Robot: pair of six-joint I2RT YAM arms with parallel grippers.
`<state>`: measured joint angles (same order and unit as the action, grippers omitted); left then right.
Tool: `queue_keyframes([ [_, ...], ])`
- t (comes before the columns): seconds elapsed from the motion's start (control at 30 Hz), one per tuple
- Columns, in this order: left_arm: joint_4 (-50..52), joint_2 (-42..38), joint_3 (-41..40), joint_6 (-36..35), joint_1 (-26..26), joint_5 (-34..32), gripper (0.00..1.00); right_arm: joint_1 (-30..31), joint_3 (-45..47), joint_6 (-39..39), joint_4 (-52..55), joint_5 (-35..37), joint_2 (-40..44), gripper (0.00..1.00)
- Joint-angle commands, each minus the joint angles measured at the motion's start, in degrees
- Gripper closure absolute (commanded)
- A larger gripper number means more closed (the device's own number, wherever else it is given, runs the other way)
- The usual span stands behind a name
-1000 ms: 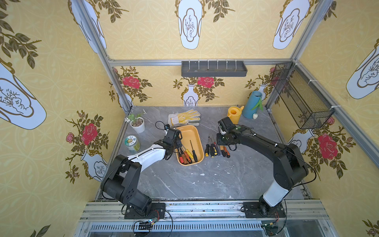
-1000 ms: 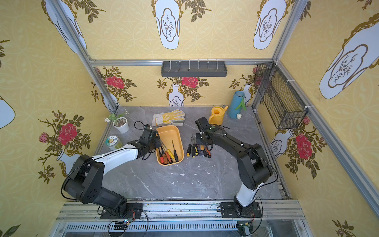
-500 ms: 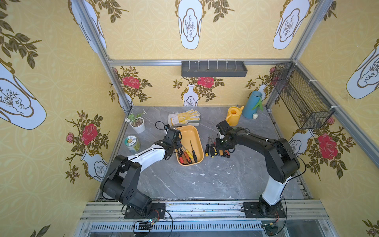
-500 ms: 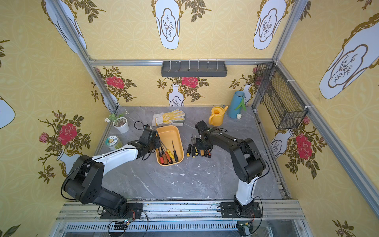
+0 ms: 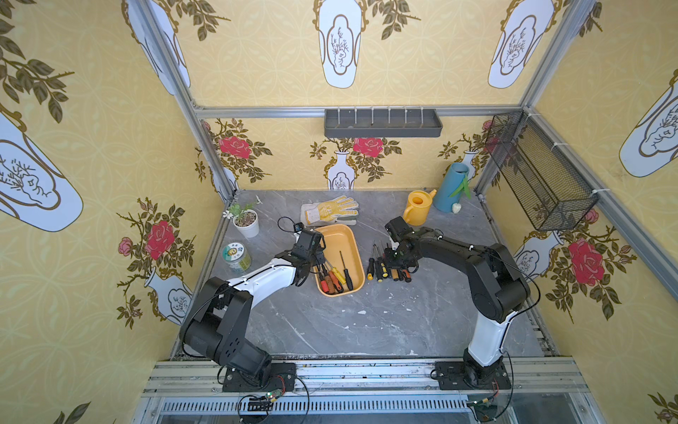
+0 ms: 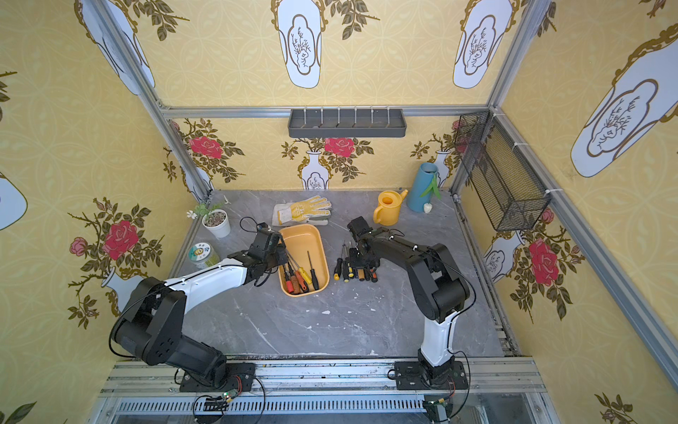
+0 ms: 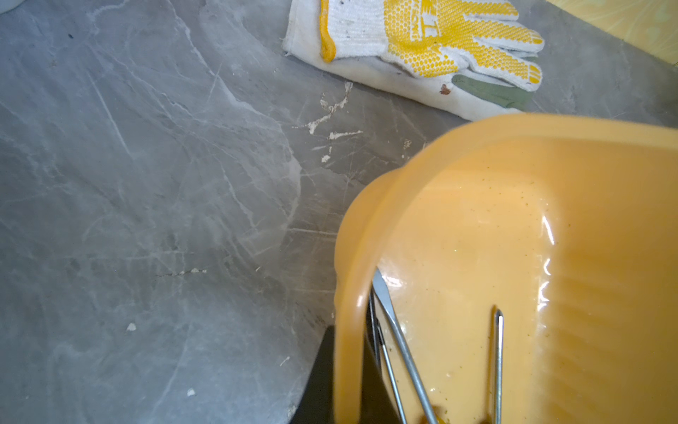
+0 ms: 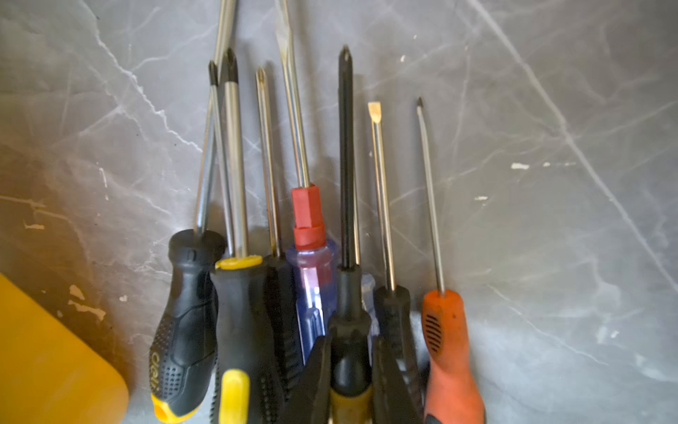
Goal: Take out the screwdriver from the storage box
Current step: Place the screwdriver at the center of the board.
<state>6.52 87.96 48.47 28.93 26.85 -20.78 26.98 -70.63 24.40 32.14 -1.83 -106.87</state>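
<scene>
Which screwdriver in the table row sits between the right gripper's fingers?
The black-shafted screwdriver, the only dark shaft, beside the clear blue handle; right fingers flank its handle.

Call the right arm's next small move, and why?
Likely open the right gripper and lift clear. Its jaws grip the handle of the black-shafted screwdriver, which seems to lie in the row of screwdrivers on the table, outside the storage box.
</scene>
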Motion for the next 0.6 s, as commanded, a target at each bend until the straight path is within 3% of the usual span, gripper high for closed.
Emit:
queue_keyframes([
  [0.0,-1.8,0.4,0.0,0.2,-0.1,0.9,1.00,0.0,0.0,0.2,0.4,0.6,-0.2,0.78],
  [0.27,-1.7,0.4,-0.1,0.3,-0.1,0.9,1.00,0.1,-0.1,0.4,0.4,0.9,1.0,0.61],
  [0.57,-1.8,0.5,-0.2,0.4,-0.1,1.0,1.00,0.2,-0.1,0.5,0.0,1.7,2.9,0.58],
])
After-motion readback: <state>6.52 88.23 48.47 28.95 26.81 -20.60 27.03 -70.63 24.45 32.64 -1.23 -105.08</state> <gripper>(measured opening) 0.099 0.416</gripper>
